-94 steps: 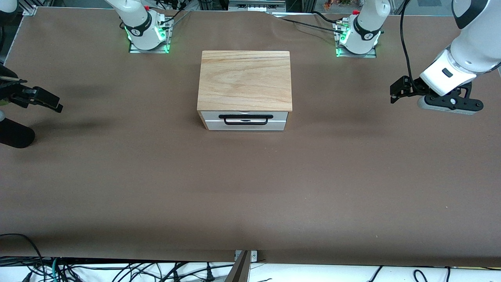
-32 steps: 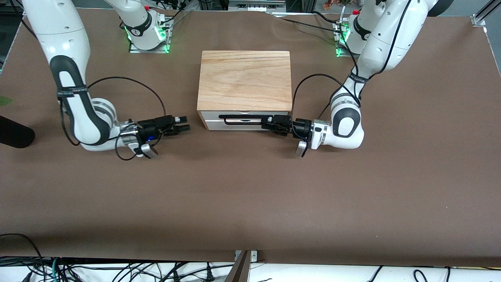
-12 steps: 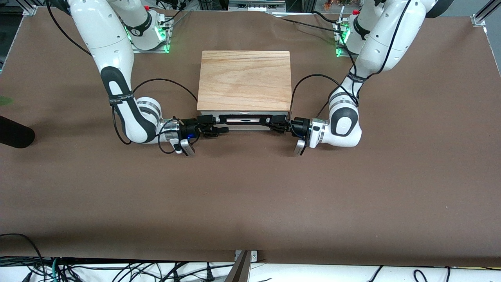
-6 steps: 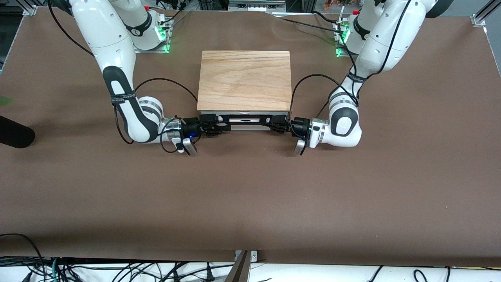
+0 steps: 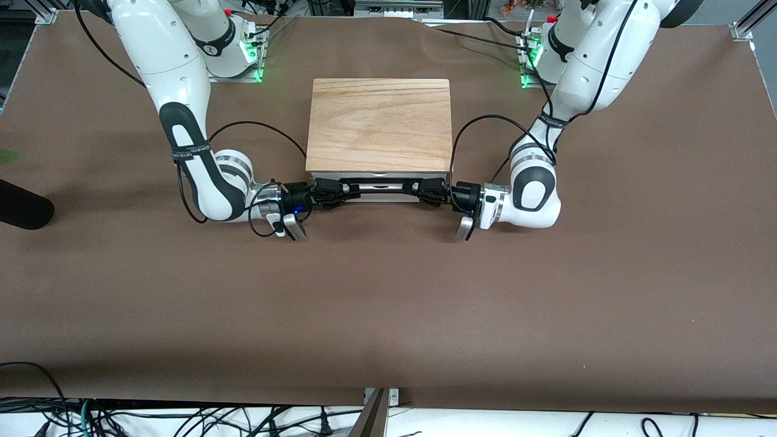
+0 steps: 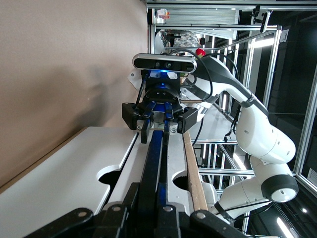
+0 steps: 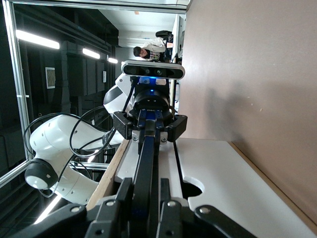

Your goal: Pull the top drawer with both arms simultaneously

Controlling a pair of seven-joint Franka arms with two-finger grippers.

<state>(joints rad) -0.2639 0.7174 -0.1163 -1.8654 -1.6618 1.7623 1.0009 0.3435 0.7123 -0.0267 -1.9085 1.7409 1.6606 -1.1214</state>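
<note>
The top drawer's white front panel (image 5: 379, 196) sits flush in the wooden box (image 5: 380, 124), and it also shows in the left wrist view (image 6: 74, 166) and the right wrist view (image 7: 225, 173). Its black bar handle (image 5: 379, 184) runs across the panel. My left gripper (image 5: 423, 189) is shut on the end of the handle toward the left arm's end of the table (image 6: 156, 158). My right gripper (image 5: 341, 191) is closing on the other end of the handle (image 7: 147, 153). Each wrist view shows its own gripper low in the picture, left (image 6: 147, 186) and right (image 7: 146, 181), and the other gripper facing it along the bar.
The box stands mid-table between the two green-lit arm bases (image 5: 230, 57) (image 5: 549, 60). Brown table cover (image 5: 388, 303) stretches from the drawer front toward the front camera. A black cylinder (image 5: 24, 212) lies at the table's edge at the right arm's end.
Over the last second my right gripper began to close on the handle's end. My left gripper has held its end throughout. The drawer has not moved.
</note>
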